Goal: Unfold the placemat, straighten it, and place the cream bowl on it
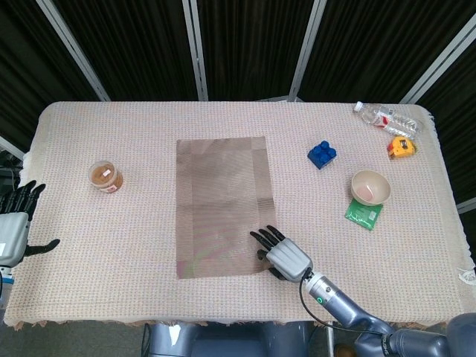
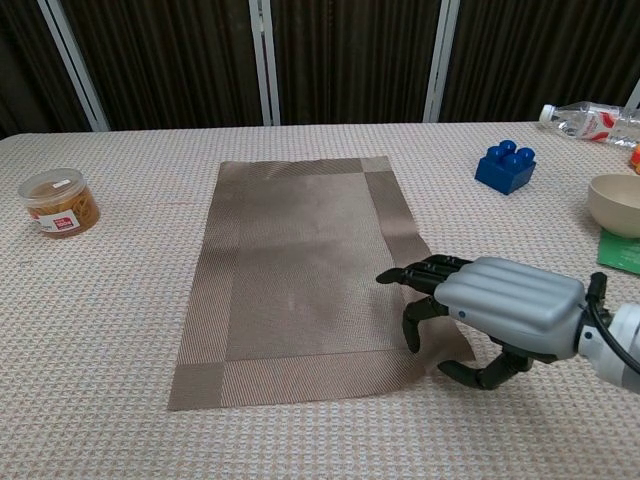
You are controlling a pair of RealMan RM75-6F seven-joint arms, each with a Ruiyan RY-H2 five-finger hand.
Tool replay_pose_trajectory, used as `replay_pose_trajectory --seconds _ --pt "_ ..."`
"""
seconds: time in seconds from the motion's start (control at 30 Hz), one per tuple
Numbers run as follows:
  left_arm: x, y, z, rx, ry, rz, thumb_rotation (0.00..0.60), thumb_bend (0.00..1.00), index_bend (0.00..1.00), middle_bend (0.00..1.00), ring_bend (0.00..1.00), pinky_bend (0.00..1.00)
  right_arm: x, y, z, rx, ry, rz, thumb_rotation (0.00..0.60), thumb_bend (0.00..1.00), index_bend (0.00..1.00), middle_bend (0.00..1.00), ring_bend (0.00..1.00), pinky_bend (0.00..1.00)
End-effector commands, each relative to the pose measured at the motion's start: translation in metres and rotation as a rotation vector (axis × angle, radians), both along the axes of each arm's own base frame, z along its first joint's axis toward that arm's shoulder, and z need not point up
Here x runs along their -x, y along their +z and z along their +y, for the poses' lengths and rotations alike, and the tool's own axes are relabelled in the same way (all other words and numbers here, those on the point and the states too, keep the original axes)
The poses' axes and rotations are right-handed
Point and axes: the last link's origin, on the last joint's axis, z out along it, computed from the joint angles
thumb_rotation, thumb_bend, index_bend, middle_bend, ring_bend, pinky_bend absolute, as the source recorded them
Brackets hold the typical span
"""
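Note:
The brown placemat [image 1: 219,204] [image 2: 300,270] lies unfolded and flat in the middle of the table, its long side running away from me. My right hand [image 1: 282,255] [image 2: 500,305] rests palm down on its near right corner, fingers spread on the mat, thumb curled beside the edge where the corner lifts slightly. The cream bowl [image 1: 370,186] [image 2: 618,203] stands upright at the right, well away from the mat. My left hand [image 1: 13,227] hovers off the table's left edge, fingers apart, holding nothing.
A green packet [image 1: 363,213] lies partly under the bowl. A blue block [image 1: 323,155] [image 2: 505,166], a yellow tape measure [image 1: 401,147] and a plastic bottle [image 1: 387,117] sit at the back right. A lidded jar [image 1: 106,177] [image 2: 60,202] stands left of the mat.

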Motion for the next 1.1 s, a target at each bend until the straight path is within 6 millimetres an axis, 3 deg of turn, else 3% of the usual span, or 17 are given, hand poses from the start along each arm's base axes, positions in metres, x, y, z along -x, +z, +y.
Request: replay_pose_trajectory --seconds 0.03,0.5,0.73,0.93,1.1 --pt "0.000 0.000 0.000 0.001 0.000 0.000 0.600 0.07 0.00 0.00 0.00 0.00 0.001 0.000 -0.001 0.005 0.000 -0.004 0.600 0.40 0.45 0.00 0.00 0.00" --pt "0.000 -0.002 0.000 0.008 0.000 0.005 0.600 0.07 0.00 0.00 0.00 0.00 0.005 -0.001 0.000 0.010 -0.004 -0.010 0.600 0.40 0.63 0.00 0.00 0.00" --pt "0.000 -0.003 0.000 0.010 0.001 0.005 0.600 0.07 0.00 0.00 0.00 0.00 0.007 0.003 0.004 0.007 0.014 -0.016 0.600 0.40 0.65 0.00 0.00 0.00" --pt "-0.001 -0.004 -0.002 0.018 -0.001 0.003 0.600 0.07 0.00 0.00 0.00 0.00 0.013 0.027 0.022 0.003 0.079 -0.015 0.600 0.40 0.66 0.00 0.00 0.00" --pt "-0.003 -0.006 -0.006 0.029 -0.011 0.000 0.600 0.07 0.00 0.00 0.00 0.00 0.037 0.061 0.048 -0.004 0.150 0.046 0.600 0.40 0.66 0.00 0.00 0.00"
